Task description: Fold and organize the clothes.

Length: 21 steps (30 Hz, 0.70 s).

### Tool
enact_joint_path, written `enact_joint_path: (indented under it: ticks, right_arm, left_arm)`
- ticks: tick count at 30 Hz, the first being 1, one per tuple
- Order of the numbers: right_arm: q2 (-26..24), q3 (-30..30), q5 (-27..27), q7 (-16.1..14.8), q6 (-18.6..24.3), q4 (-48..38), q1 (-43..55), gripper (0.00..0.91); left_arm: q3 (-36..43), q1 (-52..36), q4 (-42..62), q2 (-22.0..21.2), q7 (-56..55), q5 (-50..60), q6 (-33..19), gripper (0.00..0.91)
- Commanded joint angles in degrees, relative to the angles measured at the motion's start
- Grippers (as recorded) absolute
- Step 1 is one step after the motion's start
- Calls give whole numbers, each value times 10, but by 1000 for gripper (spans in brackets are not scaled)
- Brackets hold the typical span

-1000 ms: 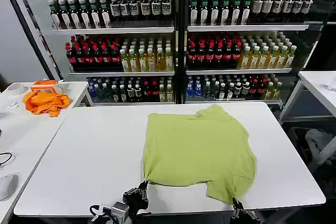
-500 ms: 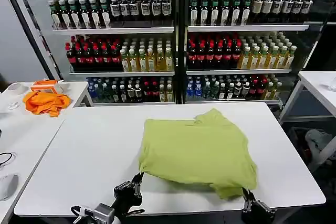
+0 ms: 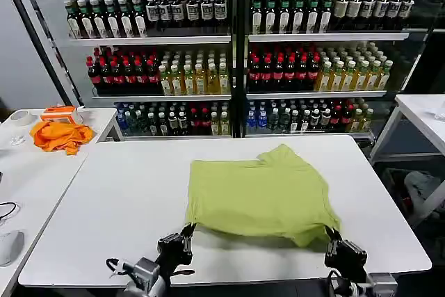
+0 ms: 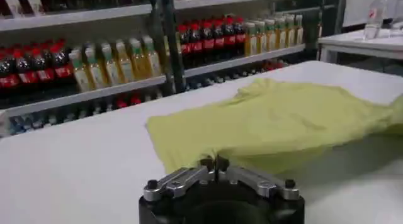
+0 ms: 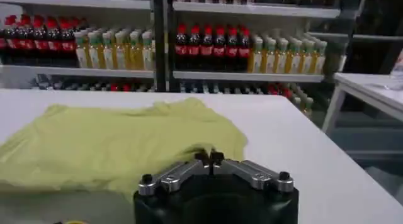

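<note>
- Lime T-shirt (image 3: 259, 196) lies spread out on the white table (image 3: 118, 206), a little right of centre, near edge lifted at both front corners.
- Left gripper (image 3: 186, 233) at the shirt's near-left corner, fingers pinched together on the fabric edge; the left wrist view confirms it, fingertips (image 4: 214, 163) meeting with lime cloth (image 4: 277, 121) pulled up against them.
- Right gripper (image 3: 334, 236) at the near-right corner, also clamped; in the right wrist view its fingertips (image 5: 210, 158) are closed against the shirt's edge (image 5: 119, 146).
- Head view shows both corners held at once, with the hem sagging between them; each wrist view gives only its own corner.
- Wrist views show the shirt's far part lying flat on the table, wrinkled, a sleeve bump toward the shelves.
- Head view adds an orange cloth (image 3: 61, 135) on a side table (image 3: 28, 172) to the left, well apart from the shirt.
- Drink coolers (image 3: 236, 53) full of bottles stand behind the table.
</note>
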Motion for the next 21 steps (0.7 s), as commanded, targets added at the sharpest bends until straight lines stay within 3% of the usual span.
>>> enact_joint_path:
  ticks: [1, 15, 16, 17, 18, 19, 21]
  right_arm:
    - [-38, -21, 16, -2, -4, -98, 122, 0]
    - [-58, -88, 3, -21, -19, -191, 222, 0]
    - [-55, -92, -5, -23, -22, -195, 224, 0]
    - [-54, -94, -10, -27, -25, -197, 224, 0]
    - [-50, -95, -20, -30, -28, -198, 223, 484]
    - [-47, -96, -21, -31, -27, -198, 222, 907]
    - [-41, -94, -20, -33, -27, -193, 220, 907]
  left_arm:
    - [20, -82, 79, 5, 2, -2, -1, 20]
    - [44, -134, 145, -10, -2, -1, 2, 20]
    - [45, -135, 146, -11, -2, -1, 2, 30]
    - [46, -135, 148, -12, -2, 0, 2, 101]
    - [46, -136, 149, -13, -3, 0, 2, 786]
    - [46, -136, 149, -14, -3, 0, 2, 907]
    - [45, -136, 147, -15, -2, -1, 3, 907]
